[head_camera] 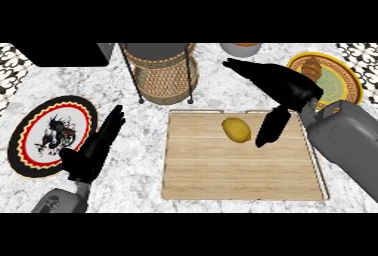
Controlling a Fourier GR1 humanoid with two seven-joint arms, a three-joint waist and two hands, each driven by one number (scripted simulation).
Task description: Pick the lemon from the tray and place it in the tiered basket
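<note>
The lemon point(236, 129) lies on the wooden tray point(221, 175), toward its far edge and about midway between its left and right sides, so the pick is not yet done; nothing holds it, and as far as can be seen nothing touches it. The right hand point(284, 87) hangs above the tray's far right corner with its fingers straight and spread, one reaching toward the basket, the thumb point(269, 129) pointing down just beside the lemon's right side; whether the thumb touches the fruit cannot be told from this view. The left hand point(96, 145) rests open, fingers straight and together, at the left of the view, over the edge of a plate with a red rim and a dark figure point(52, 135). The tiered basket point(160, 70) stands just beyond the tray's far left corner, near the lemon; no fruit shows in it. By this showing the task is at its beginning: closing on the lemon, lifting it, carrying it leftward and setting it in the basket are all left to do.
</note>
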